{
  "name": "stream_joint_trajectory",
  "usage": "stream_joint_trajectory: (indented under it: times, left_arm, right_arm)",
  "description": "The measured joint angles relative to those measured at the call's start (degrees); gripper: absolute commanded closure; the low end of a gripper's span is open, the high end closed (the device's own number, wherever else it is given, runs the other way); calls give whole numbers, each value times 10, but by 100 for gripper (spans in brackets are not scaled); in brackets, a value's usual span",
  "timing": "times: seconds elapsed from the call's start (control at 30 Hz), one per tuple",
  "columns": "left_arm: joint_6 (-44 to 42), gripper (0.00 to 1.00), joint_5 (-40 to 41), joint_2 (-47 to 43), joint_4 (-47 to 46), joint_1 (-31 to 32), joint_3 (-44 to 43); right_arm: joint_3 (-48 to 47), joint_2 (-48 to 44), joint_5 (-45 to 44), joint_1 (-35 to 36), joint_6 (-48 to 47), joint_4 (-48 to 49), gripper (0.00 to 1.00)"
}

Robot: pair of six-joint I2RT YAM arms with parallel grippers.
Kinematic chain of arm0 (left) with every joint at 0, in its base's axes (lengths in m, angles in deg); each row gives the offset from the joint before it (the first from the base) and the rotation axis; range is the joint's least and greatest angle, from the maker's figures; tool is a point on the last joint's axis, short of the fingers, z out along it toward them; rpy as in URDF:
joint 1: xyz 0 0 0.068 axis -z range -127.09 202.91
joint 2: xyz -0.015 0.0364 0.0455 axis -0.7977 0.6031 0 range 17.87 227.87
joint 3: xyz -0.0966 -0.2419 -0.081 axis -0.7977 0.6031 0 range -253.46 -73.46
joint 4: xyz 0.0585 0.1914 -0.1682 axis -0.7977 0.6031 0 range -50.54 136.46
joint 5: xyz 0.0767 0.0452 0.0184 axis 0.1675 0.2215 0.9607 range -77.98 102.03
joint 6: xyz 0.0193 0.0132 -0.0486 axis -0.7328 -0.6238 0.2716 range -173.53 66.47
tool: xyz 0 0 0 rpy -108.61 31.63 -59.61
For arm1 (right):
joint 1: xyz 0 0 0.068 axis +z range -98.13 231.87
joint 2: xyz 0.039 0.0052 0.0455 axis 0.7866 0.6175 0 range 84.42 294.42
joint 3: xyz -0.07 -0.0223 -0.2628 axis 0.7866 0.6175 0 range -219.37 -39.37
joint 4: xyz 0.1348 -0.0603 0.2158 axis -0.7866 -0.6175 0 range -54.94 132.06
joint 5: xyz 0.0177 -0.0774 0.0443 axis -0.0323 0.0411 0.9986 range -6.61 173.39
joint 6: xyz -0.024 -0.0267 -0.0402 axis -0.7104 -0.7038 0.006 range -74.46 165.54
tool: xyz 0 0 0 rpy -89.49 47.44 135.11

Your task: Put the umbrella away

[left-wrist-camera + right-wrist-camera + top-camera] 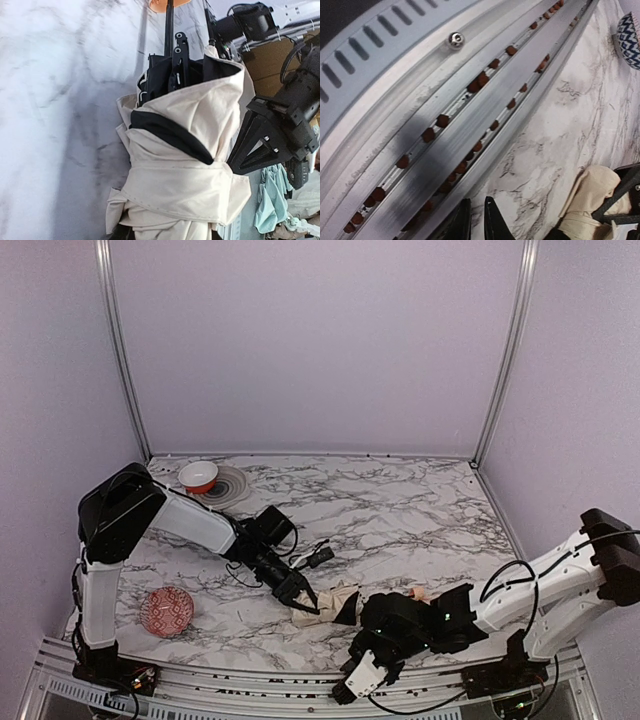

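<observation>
The umbrella lies folded near the table's front edge, cream fabric bunched, with its pale tan handle pointing right. My left gripper is shut on the fabric at its left end. In the left wrist view the cream fabric fills the lower middle of the frame, with a wrapped band and black ribs sticking out; the fingers are hidden under it. My right gripper hangs over the front rail, just in front of the umbrella. In the right wrist view it is empty, fingers nearly touching, and the umbrella shows at lower right.
A red patterned bowl sits at the front left. A red and white bowl stands on a grey plate at the back left. The slotted aluminium rail runs along the table's near edge under my right gripper.
</observation>
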Motion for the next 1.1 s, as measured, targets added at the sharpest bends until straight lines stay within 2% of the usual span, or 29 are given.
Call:
stream_joint_trajectory:
  times: [0.2,0.37,0.5,0.53,0.6,0.73,0.77,0.8,0.83,0.9,0.93,1.1]
  left_arm:
    - [-7,100,35,-11,-1,-24,1]
    - [-24,100,76,-30,7,-14,5]
    - [-51,100,145,-58,23,4,9]
    - [-60,94,170,-67,26,10,10]
    - [-78,73,228,-87,35,22,13]
    - [-118,44,362,-120,67,50,10]
    - [-129,33,390,-124,77,56,8]
    - [-136,14,413,-126,87,61,7]
    - [-147,2,427,-128,93,64,7]
    - [-163,1,455,-132,111,67,7]
    - [-168,1,464,-135,118,67,7]
    - [-199,1,499,-179,134,64,19]
  right_arm:
    - [10,1,15,8,4,-32,90]
    - [-12,-28,2,1,66,-38,85]
    - [-60,-84,36,-67,160,-36,79]
    - [-70,-100,50,-93,182,-33,72]
    - [-83,-143,73,-157,233,-16,58]
    - [-83,-219,104,-254,321,13,41]
    - [-83,-231,113,-269,343,18,37]
    - [-84,-237,121,-285,363,20,32]
    - [-87,-238,129,-299,381,18,27]
    - [-100,-229,147,-326,412,7,17]
    - [-110,-221,154,-340,425,0,3]
    - [-171,-183,176,-369,450,-38,0]
